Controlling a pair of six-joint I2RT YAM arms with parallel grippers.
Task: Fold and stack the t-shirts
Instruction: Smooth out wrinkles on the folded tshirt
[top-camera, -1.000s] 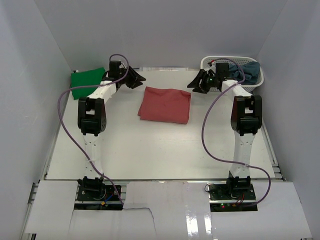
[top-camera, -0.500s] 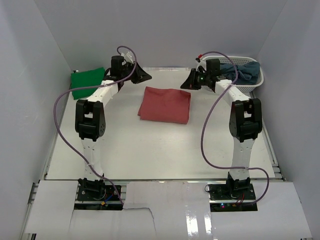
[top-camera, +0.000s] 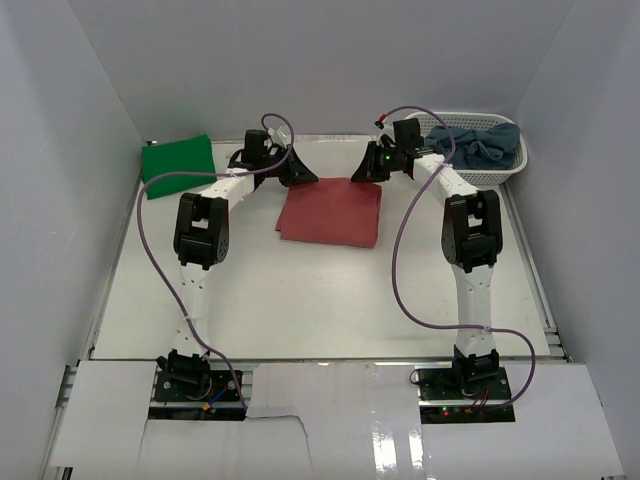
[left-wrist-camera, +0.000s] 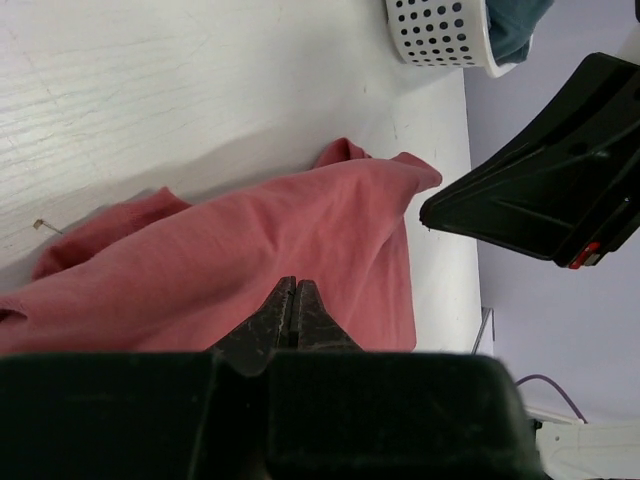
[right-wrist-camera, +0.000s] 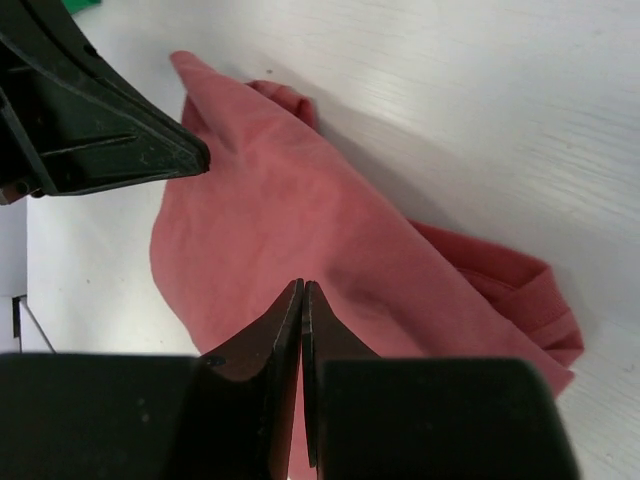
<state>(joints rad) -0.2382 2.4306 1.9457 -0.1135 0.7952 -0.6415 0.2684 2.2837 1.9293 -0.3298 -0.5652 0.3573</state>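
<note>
Cloth lay at the back middle of the table (top-camera: 300, 300): the red shirt (top-camera: 330, 212), folded to a rough square, its far edge running between the two grippers. The left gripper (top-camera: 310, 178) sat at the far left corner of that edge and the right gripper (top-camera: 357, 176) at the far right corner, tips pointing toward each other with a short stretch of hem between. In the left wrist view the left gripper (left-wrist-camera: 293, 292) had its fingers pressed together with no gap, tips over the red shirt (left-wrist-camera: 250, 260), which rose in a ridge off the table with shadow under its far edge; it was not pinched. The right wrist view showed the same: the right gripper (right-wrist-camera: 301, 292) was closed tight above the red shirt (right-wrist-camera: 260, 210), with nothing held in the tips.

The green shirt (top-camera: 178, 165) lay folded in the back left corner, well apart from the red one. The basket (top-camera: 440, 122) stood in the back right corner with blue shirts (top-camera: 480, 143) heaped in it, its near rim just beside the right arm (top-camera: 440, 180). Open table stretched from the red shirt's near edge to the table's near edge and along both its sides; behind the far edge only a narrow strip lay before the back wall (top-camera: 320, 70).
</note>
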